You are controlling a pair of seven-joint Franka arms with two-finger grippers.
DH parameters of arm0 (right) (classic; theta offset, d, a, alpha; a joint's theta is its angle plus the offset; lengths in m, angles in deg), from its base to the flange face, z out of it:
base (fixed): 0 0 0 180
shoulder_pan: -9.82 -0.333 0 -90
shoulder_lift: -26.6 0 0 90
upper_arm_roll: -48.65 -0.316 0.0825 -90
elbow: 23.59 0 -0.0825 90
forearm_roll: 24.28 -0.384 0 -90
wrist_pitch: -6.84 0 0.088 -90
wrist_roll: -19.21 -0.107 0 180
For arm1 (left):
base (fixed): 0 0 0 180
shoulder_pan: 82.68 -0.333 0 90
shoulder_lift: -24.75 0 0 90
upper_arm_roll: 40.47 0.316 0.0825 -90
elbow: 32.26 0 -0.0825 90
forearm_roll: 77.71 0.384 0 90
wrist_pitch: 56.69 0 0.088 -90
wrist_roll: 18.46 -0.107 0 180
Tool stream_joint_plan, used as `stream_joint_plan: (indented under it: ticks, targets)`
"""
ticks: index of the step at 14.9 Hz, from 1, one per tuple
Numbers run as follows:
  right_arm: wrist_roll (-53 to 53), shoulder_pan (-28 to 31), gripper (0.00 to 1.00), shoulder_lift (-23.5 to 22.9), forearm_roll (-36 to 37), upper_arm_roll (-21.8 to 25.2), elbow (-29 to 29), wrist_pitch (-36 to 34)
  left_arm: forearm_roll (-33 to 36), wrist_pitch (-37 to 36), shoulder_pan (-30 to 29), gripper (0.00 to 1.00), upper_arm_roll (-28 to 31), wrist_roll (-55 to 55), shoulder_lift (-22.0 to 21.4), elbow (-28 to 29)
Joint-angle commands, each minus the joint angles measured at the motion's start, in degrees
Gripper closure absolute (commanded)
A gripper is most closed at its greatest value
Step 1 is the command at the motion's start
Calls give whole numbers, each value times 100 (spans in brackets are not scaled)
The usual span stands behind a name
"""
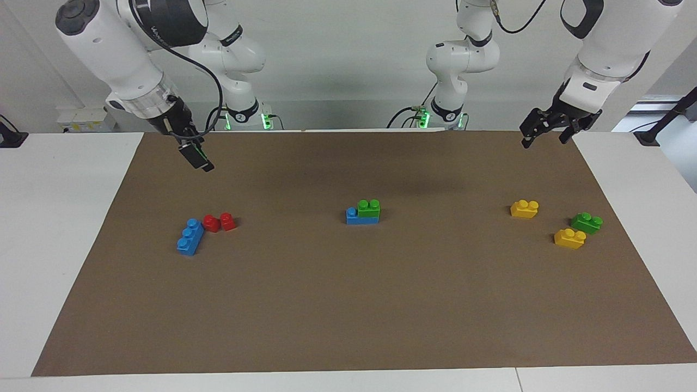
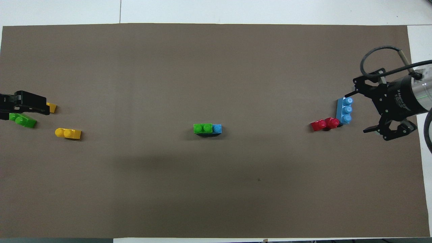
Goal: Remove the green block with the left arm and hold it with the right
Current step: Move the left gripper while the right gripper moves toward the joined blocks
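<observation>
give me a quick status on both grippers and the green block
Left gripper open, up over the mat's edge. Right gripper open, up near the red blocks. Green block untouched, on the blue block mid-mat. Nothing in the way.

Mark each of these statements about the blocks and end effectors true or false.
1. The green block sits on a blue block. True.
2. The left end effector holds the green block. False: it hangs empty, over the table's edge nearest the robots.
3. Two yellow blocks lie toward the left arm's end. True.
4. The red blocks are stacked on the green block. False: they lie beside a three-stud blue block.
5. The right end effector is open. True.
</observation>
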Motion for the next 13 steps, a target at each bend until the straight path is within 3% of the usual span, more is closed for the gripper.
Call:
stream_joint_plan:
  ticks: [1,5,10,13]
  targets:
    - [-711,-13,0,-80,-495,-12,-232,323,-87,18,51,0,3,539,-148,164]
    - [-1739,-328,0,-115,-1190,-12,-662,1079,-226,35,314,0,-41,1637,-262,374]
    - [-1899,-663,0,-151,-1419,-12,-1163,1554,-446,53,868,0,-50,2956,-402,647]
    - [-1882,-1041,0,-168,-1437,-12,-1524,2186,-622,351,1228,0,-59,4114,-534,945]
